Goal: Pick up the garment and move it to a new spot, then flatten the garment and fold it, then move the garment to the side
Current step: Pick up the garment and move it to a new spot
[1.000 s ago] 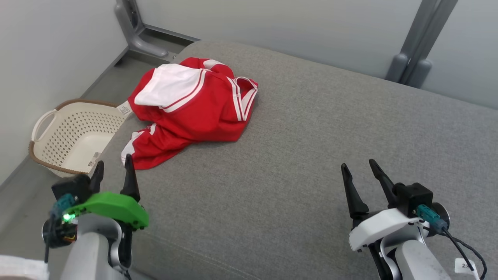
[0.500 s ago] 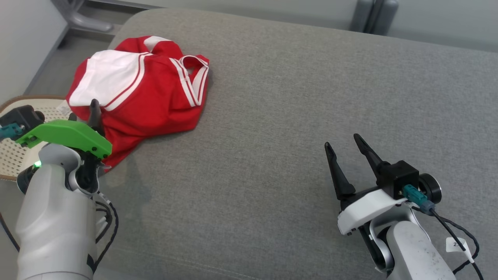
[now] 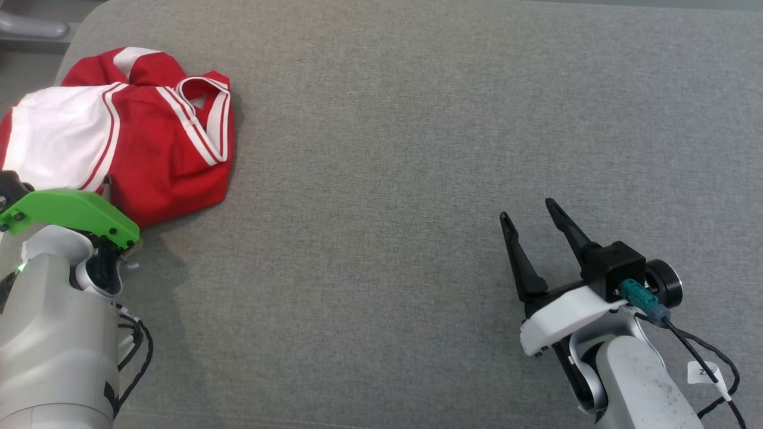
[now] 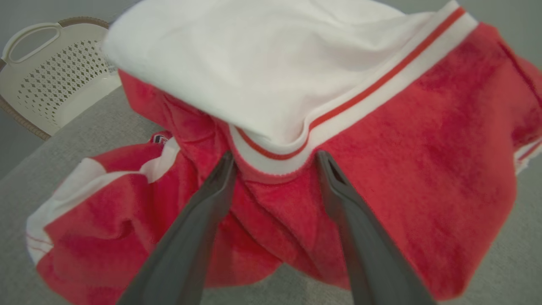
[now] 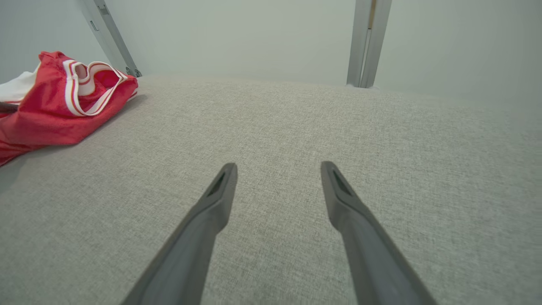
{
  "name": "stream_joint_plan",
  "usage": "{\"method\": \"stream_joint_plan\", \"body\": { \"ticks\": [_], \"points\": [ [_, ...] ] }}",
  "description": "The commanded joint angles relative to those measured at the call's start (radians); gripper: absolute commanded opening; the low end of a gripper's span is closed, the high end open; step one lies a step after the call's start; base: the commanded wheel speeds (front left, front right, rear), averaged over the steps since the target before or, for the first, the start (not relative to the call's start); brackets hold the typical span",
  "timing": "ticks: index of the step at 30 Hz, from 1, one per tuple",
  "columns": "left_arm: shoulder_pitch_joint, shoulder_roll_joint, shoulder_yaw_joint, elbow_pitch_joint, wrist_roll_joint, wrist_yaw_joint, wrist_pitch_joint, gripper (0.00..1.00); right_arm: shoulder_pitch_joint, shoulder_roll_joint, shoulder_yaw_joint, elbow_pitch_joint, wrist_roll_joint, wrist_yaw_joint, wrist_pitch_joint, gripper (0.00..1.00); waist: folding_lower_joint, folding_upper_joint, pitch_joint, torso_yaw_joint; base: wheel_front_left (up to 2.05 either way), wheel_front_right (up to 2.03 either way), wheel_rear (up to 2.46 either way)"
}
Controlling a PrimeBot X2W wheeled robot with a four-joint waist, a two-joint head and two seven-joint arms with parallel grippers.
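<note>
So the red-and-white garment is bunched up at the upper left of the head view, lying on the grey cushion. The left gripper is right at it, lower left, jaws spread wide. In the left wrist view its tips sit either side of a white striped hem, cloth between them but not pinched. A cream basket peeks in at that view's upper left. The right gripper sits lower right, well apart from the garment, jaws apart over bare cushion.
</note>
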Motion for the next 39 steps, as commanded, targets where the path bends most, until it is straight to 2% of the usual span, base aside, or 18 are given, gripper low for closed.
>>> {"method": "stream_joint_plan", "body": {
  "ticks": [1, 11, 18, 21, 27, 32, 39],
  "points": [
    [-0.013, 0.009, -0.004, 0.001, 0.006, -0.006, -0.018, 0.0, 0.013, -0.004, -0.002, -0.003, 0.007, 0.0, 0.002, 1.0, -0.0001, 0.0, 0.001, -0.012, 0.0, 0.0, 0.0],
    [-0.079, 0.041, -0.046, -0.035, 0.055, -0.034, -0.156, 0.0, 0.023, -0.003, 0.018, 0.031, 0.05, 0.0, -0.021, 1.0, -0.0001, 0.0, -0.096, -0.014, 0.0, 0.0, 0.0],
    [-0.19, 0.033, -0.101, -0.104, 0.08, -0.064, -0.141, 0.0, 0.026, -0.004, 0.033, 0.079, 0.109, 0.0, -0.057, 1.0, -0.0001, 0.0, -0.194, -0.062, 0.0, 0.0, 0.0],
    [-0.242, 0.019, -0.132, -0.149, 0.096, -0.074, -0.131, 0.0, 0.03, -0.003, 0.037, 0.101, 0.126, 0.0, -0.07, 1.0, -0.0001, 0.0, -0.232, -0.103, 0.0, 0.0, 0.0],
    [-0.306, -0.055, -0.197, -0.258, 0.099, -0.096, -0.097, 0.0, 0.034, -0.003, 0.04, 0.126, 0.144, 0.0, -0.081, 1.0, -0.0001, 0.0, -0.277, -0.202, 0.0, 0.0, 0.0],
    [-0.323, -0.096, -0.231, -0.344, 0.104, -0.095, -0.096, 0.0, 0.033, -0.003, 0.044, 0.137, 0.153, 0.0, -0.086, 1.0, -0.0001, 0.0, -0.284, -0.302, 0.0, 0.0, 0.0],
    [-0.315, -0.123, -0.276, -0.438, 0.11, -0.084, -0.072, 0.0, 0.024, -0.003, 0.032, 0.134, 0.152, 0.0, -0.09, 1.0, -0.0001, 0.0, -0.266, -0.419, 0.0, 0.0, 0.0]
  ]
}}
